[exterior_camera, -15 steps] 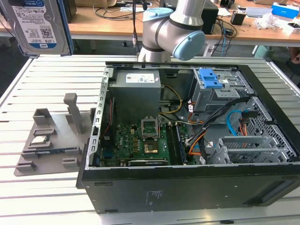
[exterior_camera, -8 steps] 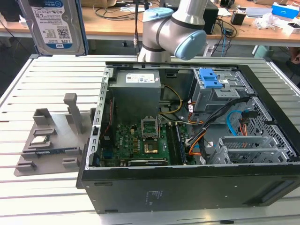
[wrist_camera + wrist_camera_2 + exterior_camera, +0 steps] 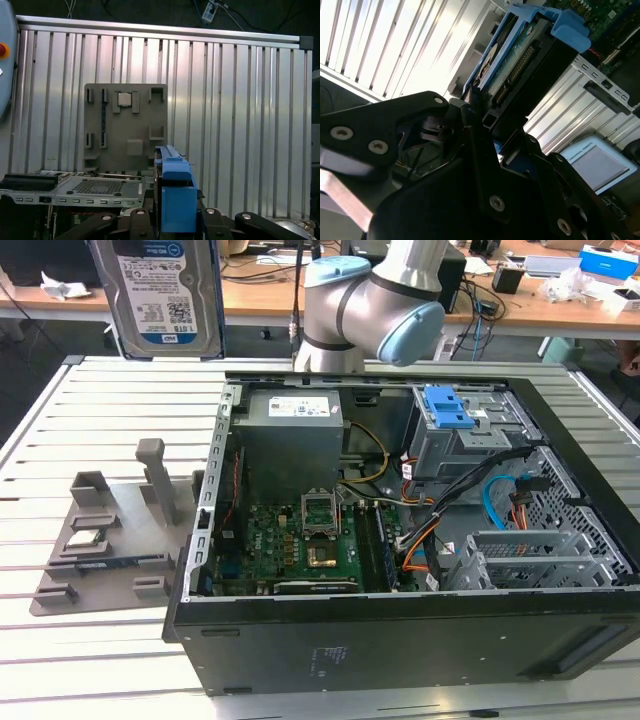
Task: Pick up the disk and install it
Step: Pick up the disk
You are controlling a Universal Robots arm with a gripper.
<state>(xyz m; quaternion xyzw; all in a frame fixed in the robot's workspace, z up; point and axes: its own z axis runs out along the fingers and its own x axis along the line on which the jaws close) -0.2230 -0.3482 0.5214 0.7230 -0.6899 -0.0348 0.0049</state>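
disk (image 3: 175, 200): metal, in a smooth blue plastic bracket | table (image 3: 240, 100): ribbed metal, perhaps satin

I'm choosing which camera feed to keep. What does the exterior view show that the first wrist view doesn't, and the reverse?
Exterior view: the disk's printed label face, the arm, and the inside of the open computer case, with motherboard and blue-tabbed drive cage. First wrist view: the gripper shut on the disk, seen edge-on by its blue bracket. Shared: the disk held in the air, the grey fixture tray and the slotted table.
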